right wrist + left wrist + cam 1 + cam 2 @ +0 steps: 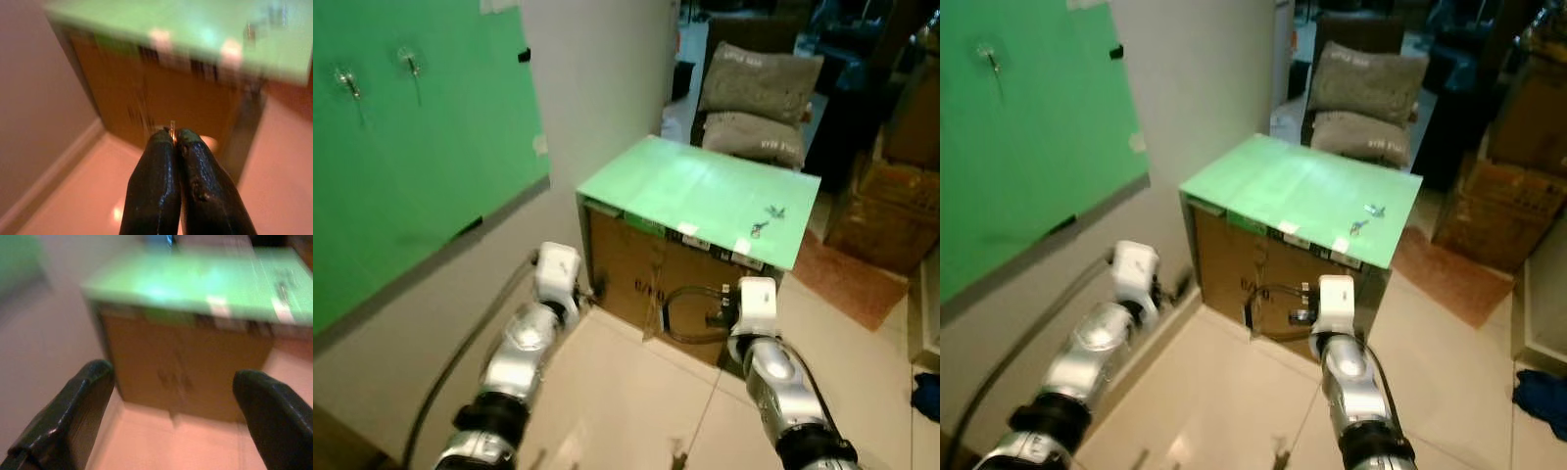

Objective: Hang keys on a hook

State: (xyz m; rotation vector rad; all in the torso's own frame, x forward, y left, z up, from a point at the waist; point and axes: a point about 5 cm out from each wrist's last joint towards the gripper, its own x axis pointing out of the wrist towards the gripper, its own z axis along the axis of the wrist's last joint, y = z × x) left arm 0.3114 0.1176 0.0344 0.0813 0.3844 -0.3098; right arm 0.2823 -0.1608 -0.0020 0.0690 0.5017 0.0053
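Observation:
Two small keys (760,228) (774,211) lie near the right edge of the green top of a cardboard box (646,269). Two metal hooks (349,80) (411,64) stick out of a green board (421,147) on the wall to my left. Both arms are low in front of the box, short of the keys. My left gripper (174,374) is open with nothing between its fingers (73,411). My right gripper (173,134) is shut, its fingertips (156,161) pressed together and pointing at the box's front.
A dark chair with two grey cushions (759,73) stands behind the box. Brown cartons (891,196) are stacked at the right, with a blue cloth (927,392) on the floor. A grey cable (460,357) runs along my left arm. Tiled floor lies before the box.

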